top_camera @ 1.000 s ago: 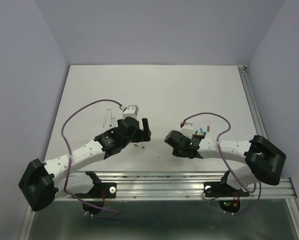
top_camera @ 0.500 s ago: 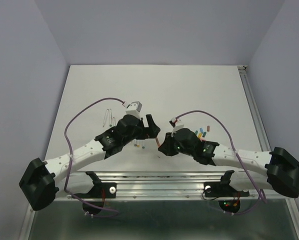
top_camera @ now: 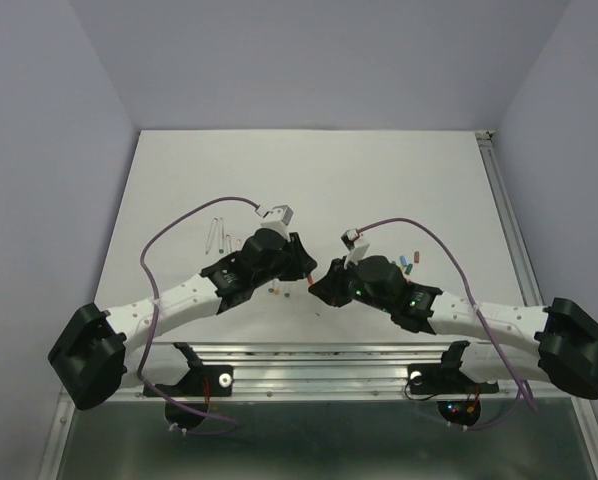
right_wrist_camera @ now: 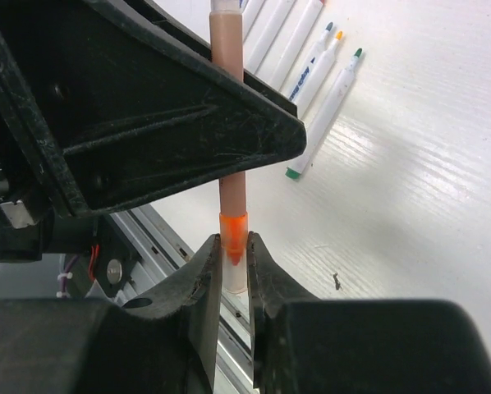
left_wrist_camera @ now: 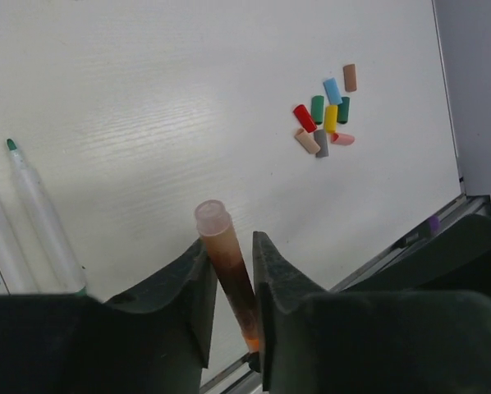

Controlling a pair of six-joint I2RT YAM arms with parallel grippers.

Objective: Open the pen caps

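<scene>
Above the table's near middle, one pen [right_wrist_camera: 231,190] is between both grippers. My right gripper [right_wrist_camera: 233,244] is shut on the pen's orange cap [right_wrist_camera: 233,230] at the lower end. My left gripper [left_wrist_camera: 229,250] is closing its fingers on both sides of the brownish barrel [left_wrist_camera: 227,264], whose blunt end [left_wrist_camera: 211,215] sticks out beyond the fingertips. From above, the left gripper [top_camera: 301,262] and right gripper [top_camera: 322,284] meet tip to tip. Several loose pen caps [left_wrist_camera: 323,123] in red, green, blue, yellow, grey and pink lie in a heap to the right [top_camera: 407,262].
Several uncapped whitish pens [right_wrist_camera: 328,86] with green and orange tips lie on the white table [top_camera: 309,180] under the left arm, two more [left_wrist_camera: 36,209] to its left. The metal rail [top_camera: 329,355] runs along the near edge. Cables loop over both arms.
The right arm swung left to the centre carrying the pen. The left gripper moved right to meet it and is closing from wide open onto the barrel.
</scene>
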